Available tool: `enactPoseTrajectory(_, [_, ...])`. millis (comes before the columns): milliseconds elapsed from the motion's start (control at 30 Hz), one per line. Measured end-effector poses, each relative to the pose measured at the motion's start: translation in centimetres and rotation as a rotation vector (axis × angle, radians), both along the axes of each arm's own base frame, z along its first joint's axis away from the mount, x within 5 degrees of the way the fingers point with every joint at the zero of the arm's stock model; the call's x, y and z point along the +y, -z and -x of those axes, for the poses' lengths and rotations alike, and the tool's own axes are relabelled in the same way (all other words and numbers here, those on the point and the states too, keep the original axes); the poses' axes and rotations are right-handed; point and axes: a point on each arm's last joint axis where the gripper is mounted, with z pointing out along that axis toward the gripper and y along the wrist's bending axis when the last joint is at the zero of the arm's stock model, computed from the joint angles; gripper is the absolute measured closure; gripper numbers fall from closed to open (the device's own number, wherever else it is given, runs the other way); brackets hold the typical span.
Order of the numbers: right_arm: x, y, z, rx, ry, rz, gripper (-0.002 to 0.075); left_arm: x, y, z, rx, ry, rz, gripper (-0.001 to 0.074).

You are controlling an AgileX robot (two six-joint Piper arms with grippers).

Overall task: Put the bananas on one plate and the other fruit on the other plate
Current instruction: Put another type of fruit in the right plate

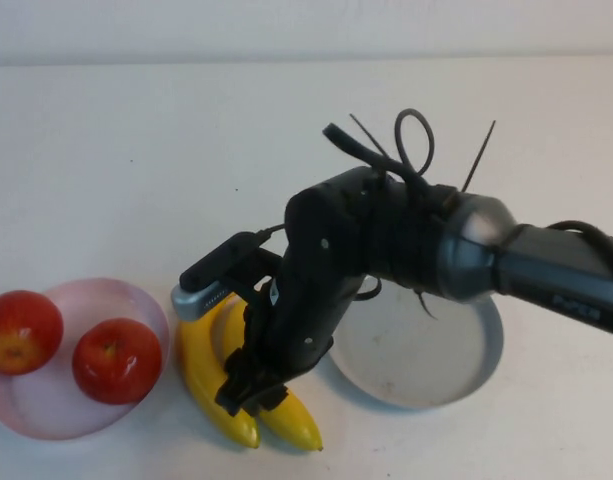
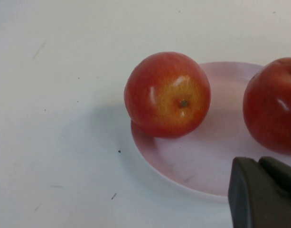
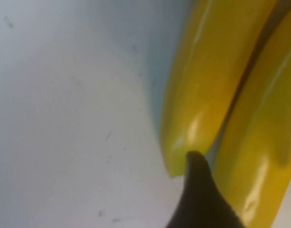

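While the right arm reaches across the white worktop [image 1: 136, 150], its right gripper [image 1: 254, 392] sits low over the two smooth, curved yellow bananas [image 1: 221, 385], which lie side by side on the bare worktop between the two plates, touching neither rim as far as the high view shows. In the right wrist view one dark fingertip [image 3: 200, 190] stands in the narrow gap between the two bananas, right at the end of one of them; the second finger is all but out of that picture, so I cannot tell whether the right gripper is spread around a banana or pressing on it, but its jaws stand part open.

The round grey-blue shallow plate [image 1: 456, 380] lies just beside the bananas on the robot's right, partly hidden by the arm, and what shows of it is bare. The round pale pink shallow plate [image 1: 46, 420] lies on the robot's left and carries the two round, glossy red apples [image 1: 116, 360], one near its outer edge and one near the rim closest to the bananas. The left gripper [image 2: 264, 194] hangs closed above the worktop, short of the pink plate, beside the apples and holding nothing.
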Motion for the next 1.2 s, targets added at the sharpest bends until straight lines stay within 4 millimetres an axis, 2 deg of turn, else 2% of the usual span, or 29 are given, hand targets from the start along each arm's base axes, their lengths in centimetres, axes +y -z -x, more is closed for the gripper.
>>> enactPoseTrajectory(133, [1.1,1.4,-1.5,-0.033,0.004,0.038,0.0359,0.0,0.0,0.0,0.0,0.0,0.0,0.0738])
enactPoseTrajectory(300, [1.8,3.0,-2.4,-0.029,0.024,0.084,0.0391,0.0,0.0,0.0,0.0,0.0,0.0,0.0738])
enactPoseTrajectory(633, [2.0,3.1,-2.7,-0.026,0.084,0.087,0.0416,0.0,0.0,0.0,0.0,0.0,0.0,0.0738])
enactPoseTrajectory(767, [1.5,1.5,-2.5,-0.038,0.161,0.071,0.0416,0.0,0.0,0.0,0.0,0.0,0.0,0.0738])
enactPoseTrajectory(833, [0.6,-0.4,-2.3,-0.061,0.205,0.043,0.0417,0.0,0.0,0.0,0.0,0.0,0.0,0.0738])
enactPoseTrajectory(933, [-1.7,-3.4,-1.9,-0.097,0.289,-0.032,0.0417,0.0,0.0,0.0,0.0,0.0,0.0,0.0738])
enactPoseTrajectory(1033, [-5.2,-5.1,-2.1,-0.108,0.397,-0.07,0.0417,0.0,0.0,0.0,0.0,0.0,0.0,0.0738])
enactPoseTrajectory(1100, [-7.4,-4.8,-2.7,-0.096,0.461,-0.05,0.0417,0.0,0.0,0.0,0.0,0.0,0.0,0.0738])
enactPoseTrajectory(1200, [-9.5,-3.7,-3.5,-0.054,0.55,0.01,0.0417,0.0,0.0,0.0,0.0,0.0,0.0,0.0738])
